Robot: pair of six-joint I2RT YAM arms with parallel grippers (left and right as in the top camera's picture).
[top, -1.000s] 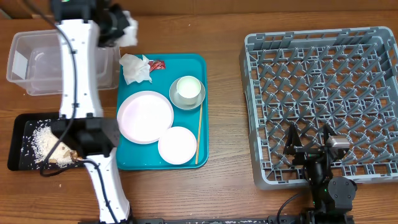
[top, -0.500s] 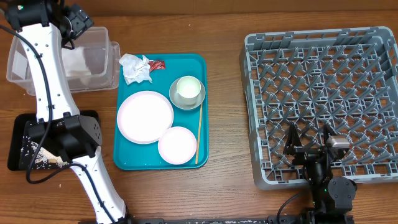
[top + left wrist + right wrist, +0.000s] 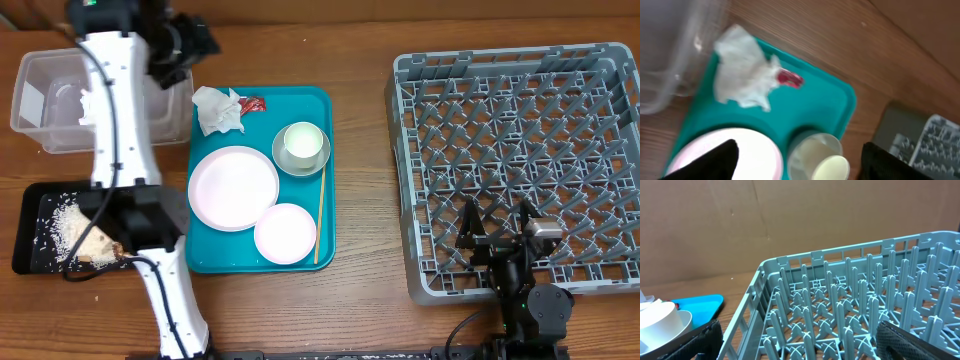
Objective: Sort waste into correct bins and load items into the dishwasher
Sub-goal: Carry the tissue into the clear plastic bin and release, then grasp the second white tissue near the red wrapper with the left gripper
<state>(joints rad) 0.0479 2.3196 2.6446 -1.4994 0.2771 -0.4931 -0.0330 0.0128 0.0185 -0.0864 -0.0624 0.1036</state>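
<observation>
A teal tray (image 3: 300,100) carries a crumpled white napkin (image 3: 216,110), a red wrapper (image 3: 252,103), a large white plate (image 3: 233,187), a small plate (image 3: 285,233), a cup on a saucer (image 3: 302,146) and a chopstick (image 3: 320,215). My left gripper (image 3: 192,45) hovers open and empty between the clear bin (image 3: 30,75) and the tray's far left corner. In its wrist view the napkin (image 3: 742,75), wrapper (image 3: 790,79) and cup (image 3: 815,155) lie below it. My right gripper (image 3: 495,235) rests open at the near edge of the grey dish rack (image 3: 520,150).
A white scrap (image 3: 90,102) lies inside the clear bin. A black tray (image 3: 30,200) with rice and food scraps sits at the near left. The left arm's white link crosses over the bin and the black tray. Bare wood separates the teal tray from the rack.
The left gripper swung over the clear bin with a white napkin, opened and dropped it there, then swung back right toward the tray. The right arm has not moved.
</observation>
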